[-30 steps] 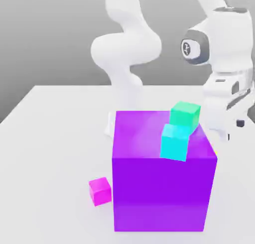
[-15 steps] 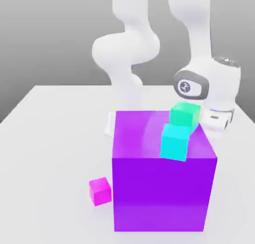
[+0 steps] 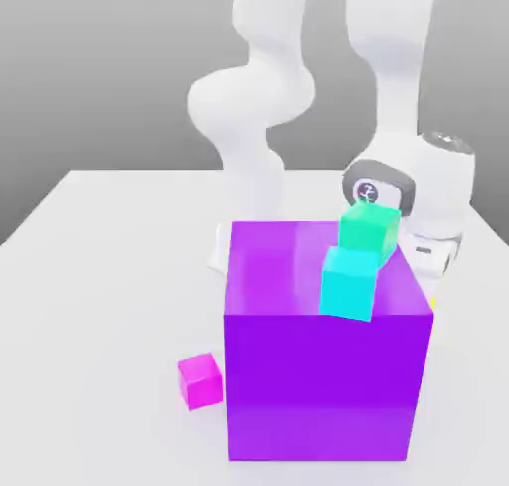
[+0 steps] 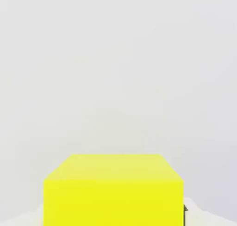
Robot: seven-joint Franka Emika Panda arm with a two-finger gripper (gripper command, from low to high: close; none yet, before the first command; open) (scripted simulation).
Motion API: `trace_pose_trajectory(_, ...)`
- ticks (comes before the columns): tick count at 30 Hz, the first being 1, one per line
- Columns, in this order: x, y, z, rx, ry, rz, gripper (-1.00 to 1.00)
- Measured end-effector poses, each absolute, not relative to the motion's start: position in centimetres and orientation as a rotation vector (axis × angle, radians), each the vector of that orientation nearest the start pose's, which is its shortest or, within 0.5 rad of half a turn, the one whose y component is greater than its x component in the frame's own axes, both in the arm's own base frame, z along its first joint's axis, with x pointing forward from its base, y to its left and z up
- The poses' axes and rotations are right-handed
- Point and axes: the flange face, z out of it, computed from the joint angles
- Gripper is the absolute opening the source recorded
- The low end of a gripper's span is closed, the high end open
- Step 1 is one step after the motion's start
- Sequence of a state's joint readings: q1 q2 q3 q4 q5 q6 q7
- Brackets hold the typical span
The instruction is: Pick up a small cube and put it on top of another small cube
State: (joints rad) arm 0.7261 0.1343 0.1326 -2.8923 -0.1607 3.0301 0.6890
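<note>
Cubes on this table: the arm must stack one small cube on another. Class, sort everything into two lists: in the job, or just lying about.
In the job:
yellow cube
green cube or cyan cube, possible bases

Lying about:
big purple cube
small magenta cube

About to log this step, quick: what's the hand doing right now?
Hand: shut, with the yellow cube right at it; whether the cube is truly held cannot be told.
</note>
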Motion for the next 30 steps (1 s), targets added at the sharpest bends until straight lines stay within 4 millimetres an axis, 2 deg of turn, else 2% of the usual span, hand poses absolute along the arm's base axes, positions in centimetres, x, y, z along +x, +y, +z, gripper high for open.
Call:
trace_pose_trajectory(7, 20.8, 26.7, 19.4, -3.098, -0.525, -0.014, -1.00)
trace_pose_trajectory(14, 26.1, 27.3, 23.8, -3.119, -0.273, -0.028, -1.00)
trace_pose_trajectory(19, 29.8, 26.6, 27.9, -3.123, -0.065, -0.039, -1.00)
trace_pose_trajectory(24, 33.1, 25.1, 32.4, -3.118, 0.150, -0.056, -1.00)
trace_pose_trajectory(30, 35.3, 21.5, 38.2, -3.089, 0.455, -0.051, -1.00)
